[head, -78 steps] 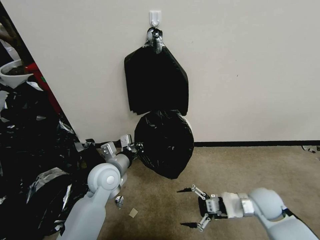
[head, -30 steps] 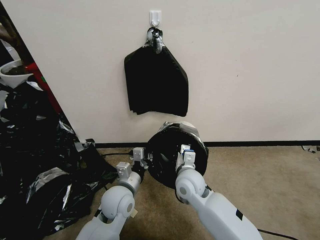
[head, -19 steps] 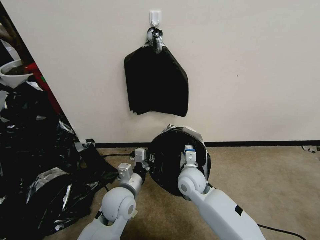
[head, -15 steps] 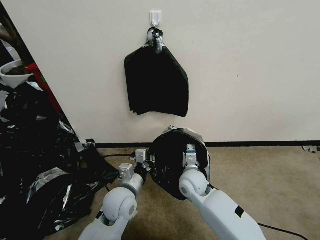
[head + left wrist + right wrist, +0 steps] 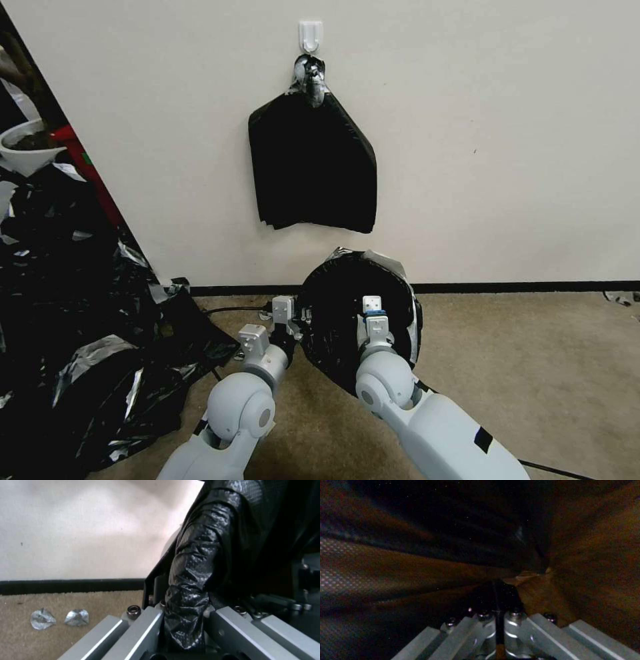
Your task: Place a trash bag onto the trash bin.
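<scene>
Here glossy, wrinkled trash bag (image 5: 333, 313) lines round trash bin (image 5: 381, 257).

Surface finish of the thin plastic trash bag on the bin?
Glossy black with fine embossed dots and grey sheen, the thin plastic trash bag; left wrist view shows it best.

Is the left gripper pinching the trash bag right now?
Yes: in the left wrist view a bunched fold of the trash bag runs down between the fingers of the left gripper, which are closed on it.
</scene>
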Tool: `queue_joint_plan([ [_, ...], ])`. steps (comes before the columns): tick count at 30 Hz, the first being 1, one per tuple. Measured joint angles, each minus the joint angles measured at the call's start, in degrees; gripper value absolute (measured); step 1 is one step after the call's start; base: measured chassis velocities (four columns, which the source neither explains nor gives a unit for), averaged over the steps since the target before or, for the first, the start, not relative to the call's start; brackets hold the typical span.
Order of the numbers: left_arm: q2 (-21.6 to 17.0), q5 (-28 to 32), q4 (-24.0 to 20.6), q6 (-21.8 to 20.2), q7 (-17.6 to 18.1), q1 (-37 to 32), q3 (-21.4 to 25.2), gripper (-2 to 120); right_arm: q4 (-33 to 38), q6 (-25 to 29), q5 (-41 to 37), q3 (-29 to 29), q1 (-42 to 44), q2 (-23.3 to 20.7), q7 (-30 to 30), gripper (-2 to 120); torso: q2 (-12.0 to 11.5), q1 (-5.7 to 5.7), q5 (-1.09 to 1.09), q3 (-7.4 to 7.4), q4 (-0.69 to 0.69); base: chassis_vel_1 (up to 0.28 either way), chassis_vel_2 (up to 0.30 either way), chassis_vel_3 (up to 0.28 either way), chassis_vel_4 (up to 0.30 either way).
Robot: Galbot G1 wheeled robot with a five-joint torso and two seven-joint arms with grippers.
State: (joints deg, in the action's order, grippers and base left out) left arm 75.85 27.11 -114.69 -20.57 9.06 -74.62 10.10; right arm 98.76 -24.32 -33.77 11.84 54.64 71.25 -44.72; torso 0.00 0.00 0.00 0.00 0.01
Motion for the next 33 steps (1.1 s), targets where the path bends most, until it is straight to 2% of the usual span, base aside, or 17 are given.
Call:
queue_joint_plan([
  [10,0.1,-0.04,-0.23,-0.09,-0.01,-0.36,-0.1,0,-1.95,-2.59,3.52,-0.7,0.33,-1.13,-1.09,0,0.0,0.0,0.0,0.0,-0.01,0.0,0.0,0.0,0.0],
  [14,0.16,-0.06,-0.23,-0.1,-0.01,-0.38,-0.06,0,-0.05,-2.7,4.11,-0.65,1.35,-1.96,-1.08,0,0.0,0.0,0.0,0.0,-0.01,0.0,0.0,0.0,0.0],
  [17,0.07,-0.03,-0.1,-0.15,0.08,-0.4,0.11,0,4.5,-2.61,4.04,-0.42,3.6,-3.23,0.99,0,0.0,0.0,0.0,0.0,0.0,0.0,0.0,0.0,0.0],
  [18,-0.02,0.0,0.14,-0.36,0.35,-0.35,0.21,0,7.24,-2.57,4.03,-0.33,5.14,-3.92,3.0,6,0.0,0.0,0.0,0.0,0.0,0.0,0.0,0.0,0.0],
  [20,-0.04,0.02,0.21,-0.48,0.46,-0.34,0.22,0,8.11,-2.56,4.02,-0.3,5.63,-4.15,3.63,7,0.0,0.0,0.01,0.0,-0.01,0.0,0.0,0.0,0.0],
  [22,-0.07,1.05,0.58,-2.04,1.96,-0.11,0.28,0,14.79,-2.55,4.14,-0.46,9.47,-5.69,9.23,20,0.0,0.0,0.01,0.0,-0.01,0.0,0.0,0.0,0.0],
  [24,-0.04,1.41,0.73,-2.45,2.41,-0.04,0.28,0,16.51,-2.53,4.46,-0.64,10.42,-6.09,10.73,23,0.0,0.0,0.01,-0.01,-0.01,0.0,0.0,0.0,0.0],
  [26,0.12,2.63,1.31,-3.62,4.2,0.12,0.3,0,20.05,-2.04,6.29,-1.33,12.55,-7.11,13.73,32,0.0,0.0,0.0,0.0,0.0,0.0,0.0,0.0,0.0],
  [30,0.4,7.14,1.62,-7.02,8.69,0.53,0.3,0,23.6,2.13,13.25,-4.1,15.86,-8.53,19.68,45,0.0,0.0,0.0,0.0,0.0,0.0,0.0,0.0,0.0],
  [32,0.54,14.69,1.62,-12.43,14.37,1.57,0.71,0,24.55,13.28,24.89,-7.63,18.44,-9.13,25.35,55,0.0,0.0,0.0,-0.01,-0.02,0.0,0.0,0.0,0.0],
  [33,0.54,16.98,1.62,-14.02,16.27,1.92,0.87,0,24.5,16.71,28.58,-8.53,18.82,-8.95,26.08,59,0.0,0.0,0.0,0.0,-0.02,0.0,0.0,0.0,0.0],
])
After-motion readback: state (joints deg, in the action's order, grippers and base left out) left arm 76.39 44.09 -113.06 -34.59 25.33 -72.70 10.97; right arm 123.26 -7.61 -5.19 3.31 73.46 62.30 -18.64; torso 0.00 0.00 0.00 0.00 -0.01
